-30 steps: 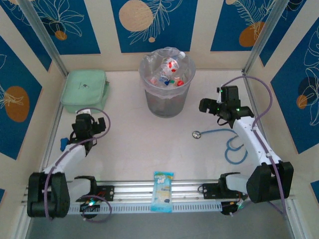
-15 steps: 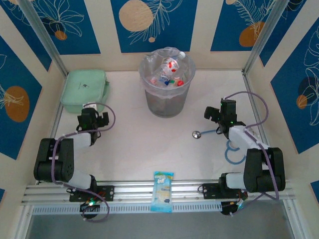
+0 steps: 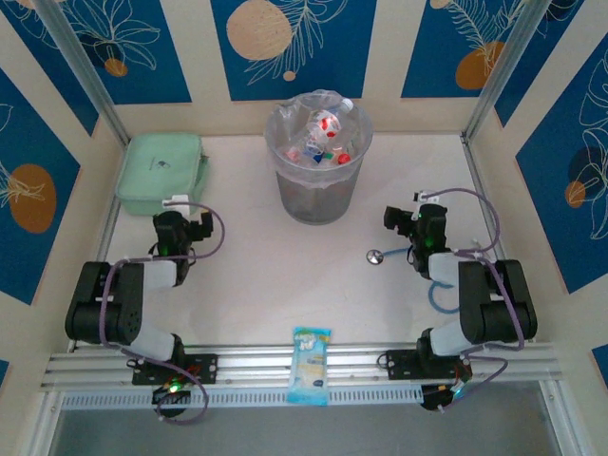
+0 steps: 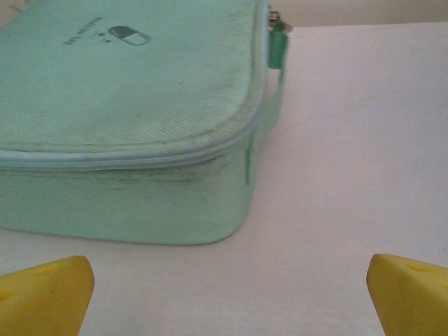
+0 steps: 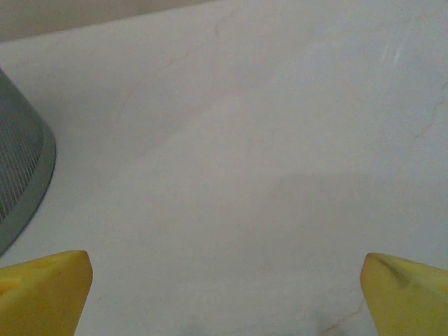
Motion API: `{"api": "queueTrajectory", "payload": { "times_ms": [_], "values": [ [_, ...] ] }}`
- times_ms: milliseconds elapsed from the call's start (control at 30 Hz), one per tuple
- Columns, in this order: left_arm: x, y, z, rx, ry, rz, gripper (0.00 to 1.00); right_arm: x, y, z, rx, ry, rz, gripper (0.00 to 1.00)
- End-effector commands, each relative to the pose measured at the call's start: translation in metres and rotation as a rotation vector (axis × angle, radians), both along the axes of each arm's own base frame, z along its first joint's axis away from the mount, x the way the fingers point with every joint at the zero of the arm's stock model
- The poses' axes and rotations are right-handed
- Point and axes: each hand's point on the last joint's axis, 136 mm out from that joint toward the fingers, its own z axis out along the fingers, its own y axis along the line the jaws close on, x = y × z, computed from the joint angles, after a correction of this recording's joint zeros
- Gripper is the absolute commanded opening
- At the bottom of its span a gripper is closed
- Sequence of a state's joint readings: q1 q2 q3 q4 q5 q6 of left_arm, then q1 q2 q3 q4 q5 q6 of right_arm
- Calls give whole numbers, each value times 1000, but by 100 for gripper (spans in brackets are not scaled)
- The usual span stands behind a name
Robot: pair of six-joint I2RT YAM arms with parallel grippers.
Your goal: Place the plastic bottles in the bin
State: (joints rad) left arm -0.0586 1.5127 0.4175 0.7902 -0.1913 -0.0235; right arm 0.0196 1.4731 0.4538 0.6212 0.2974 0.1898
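Several clear plastic bottles (image 3: 324,139) with red, blue and green caps lie piled inside the bin (image 3: 316,190), a round grey basket with a clear bag, at the table's back middle. My left gripper (image 3: 182,217) sits low over the table at the left, open, its yellow fingertips (image 4: 43,294) far apart with bare table between them (image 4: 227,301). My right gripper (image 3: 410,216) rests low to the right of the bin, also open and holding nothing (image 5: 224,301). In the right wrist view the bin's grey mesh base (image 5: 19,178) shows at the left edge.
A mint-green lidded box (image 3: 161,171) stands just beyond the left gripper (image 4: 126,119). A blue stethoscope (image 3: 446,281) lies by the right arm, its chest piece (image 3: 376,256) toward the middle. A blue-and-white packet (image 3: 311,365) lies on the front rail.
The right arm has folded back and down toward its base. The right gripper drew nearer and lower; the left one stayed close to the green box. Both stayed open.
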Motion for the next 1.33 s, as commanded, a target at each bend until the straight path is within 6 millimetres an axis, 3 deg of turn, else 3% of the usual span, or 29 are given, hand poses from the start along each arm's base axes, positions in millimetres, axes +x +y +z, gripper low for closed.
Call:
{"api": "queueTrajectory", "payload": {
  "times_ms": [0, 1300],
  "values": [
    [-3, -5, 2, 21, -95, -23, 100, 7, 10, 11, -16, -96, 68, 99],
    [-3, -5, 1, 27, -78, -13, 100, 5, 11, 9, -32, -115, 67, 99]
  ]
}}
